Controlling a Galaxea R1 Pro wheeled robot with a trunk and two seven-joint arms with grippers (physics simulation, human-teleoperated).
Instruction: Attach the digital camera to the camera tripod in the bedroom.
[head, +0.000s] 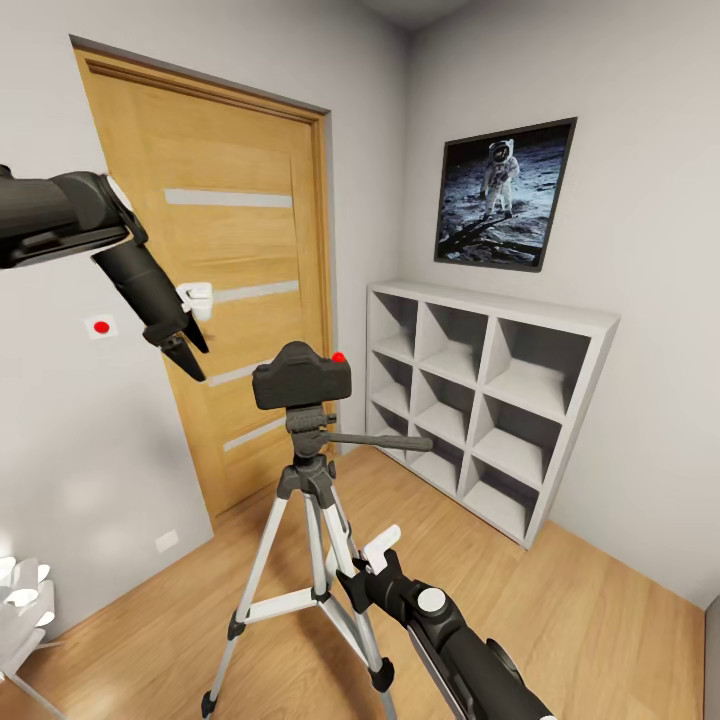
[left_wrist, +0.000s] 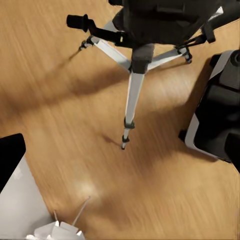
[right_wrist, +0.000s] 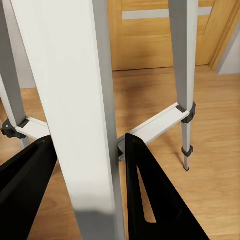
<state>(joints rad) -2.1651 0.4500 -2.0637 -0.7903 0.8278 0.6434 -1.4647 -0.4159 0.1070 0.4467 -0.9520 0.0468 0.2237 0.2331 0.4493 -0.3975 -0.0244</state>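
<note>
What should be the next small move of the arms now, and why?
Probably open the right gripper and back it off the tripod leg. The digital camera already sits on the camera tripod head, and the left gripper is raised apart from it, so little seems left.

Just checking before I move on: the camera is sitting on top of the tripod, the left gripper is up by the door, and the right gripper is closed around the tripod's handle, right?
Not the handle. In the right wrist view the right gripper has its fingers on either side of a silver leg of the tripod. The rest holds: the head view shows the camera on top of the tripod and the left gripper up by the door.
</note>
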